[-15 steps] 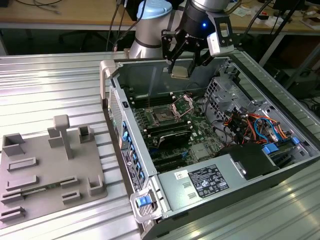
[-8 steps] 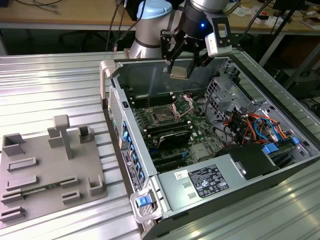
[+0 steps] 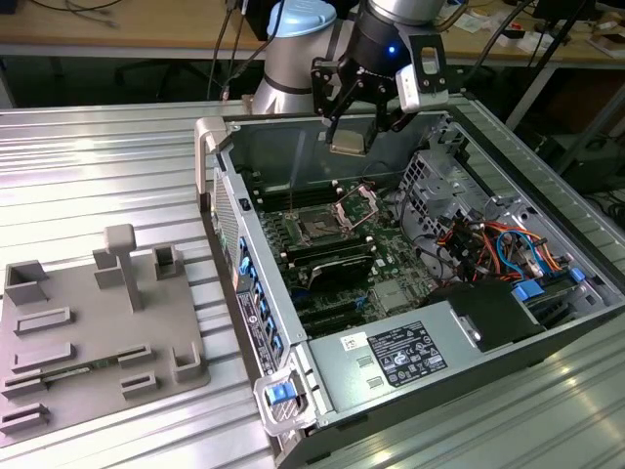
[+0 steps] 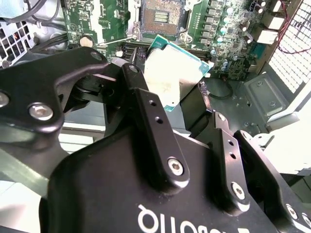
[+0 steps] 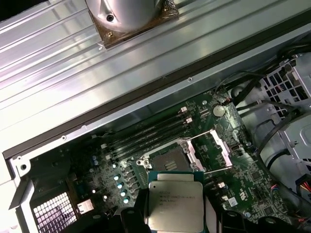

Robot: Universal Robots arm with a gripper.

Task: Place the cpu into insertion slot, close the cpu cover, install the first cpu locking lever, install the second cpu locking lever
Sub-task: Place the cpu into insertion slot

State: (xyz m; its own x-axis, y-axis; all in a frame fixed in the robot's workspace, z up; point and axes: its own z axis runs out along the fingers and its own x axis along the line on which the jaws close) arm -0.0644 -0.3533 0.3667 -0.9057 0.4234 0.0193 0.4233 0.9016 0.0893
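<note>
Black two-finger gripper (image 3: 352,132) clamped on the flat square silver-topped cpu (image 3: 351,144), held in open air above the grey metal case (image 3: 273,120).
Below and apart from it, the square dark insertion slot (image 3: 317,227) lies uncovered, with its silvery hinged cpu cover (image 3: 357,203) raised at one edge.

- This is looking like a robotics lab or an electronics workshop, not a home.
- A robot arm (image 3: 293,49) is standing on a ribbed metal table (image 3: 98,166) that is taking up most of the floor space.
- A desktop computer case (image 3: 227,210) is lying open on that table, with its green circuit board (image 3: 395,264) and coloured wiring (image 3: 488,244) showing.
- A grey tray of part holders (image 3: 88,332) is sitting near the case, on the exterior view's left.
- Workbenches (image 3: 117,39) are running along the back, and cables (image 3: 228,44) are hanging down from them.
</note>
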